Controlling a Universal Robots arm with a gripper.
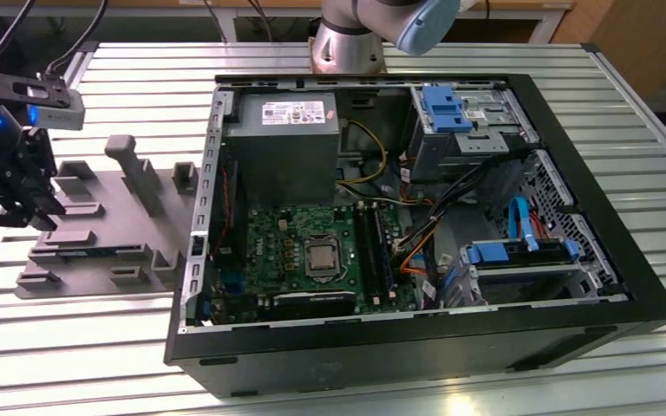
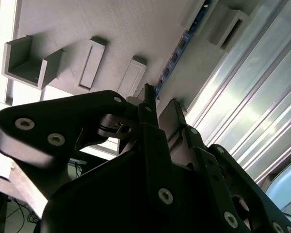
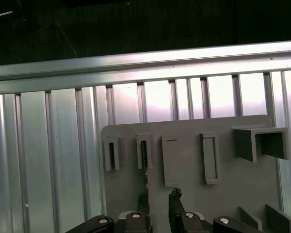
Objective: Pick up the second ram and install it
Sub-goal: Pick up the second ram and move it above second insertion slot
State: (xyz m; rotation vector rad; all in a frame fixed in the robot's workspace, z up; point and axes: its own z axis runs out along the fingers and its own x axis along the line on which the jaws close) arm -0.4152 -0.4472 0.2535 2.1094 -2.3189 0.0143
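The second ram (image 2: 183, 42) is a thin blue-green stick standing on edge in a holder of the grey fixture plate (image 1: 114, 238), on the exterior view's left. It shows as a bluish strip (image 1: 93, 252) there and as a thin dark edge (image 3: 145, 170) in the first wrist view. My gripper (image 1: 35, 212) hangs over the plate's left part, a little above the stick. Its fingers (image 2: 146, 102) stand slightly apart and hold nothing, so the gripper (image 2: 159, 104) is open. The gripper (image 3: 158, 203) lines up roughly with the stick's end.
The open black computer case (image 1: 610, 303) lies to the exterior view's right of the plate, with the green motherboard (image 1: 275, 243) and its long black slots (image 1: 374, 247) inside. Cables, blue drive brackets (image 1: 506, 253) and the power supply (image 1: 281, 130) crowd the case. The table is ribbed aluminium (image 1: 79, 347).
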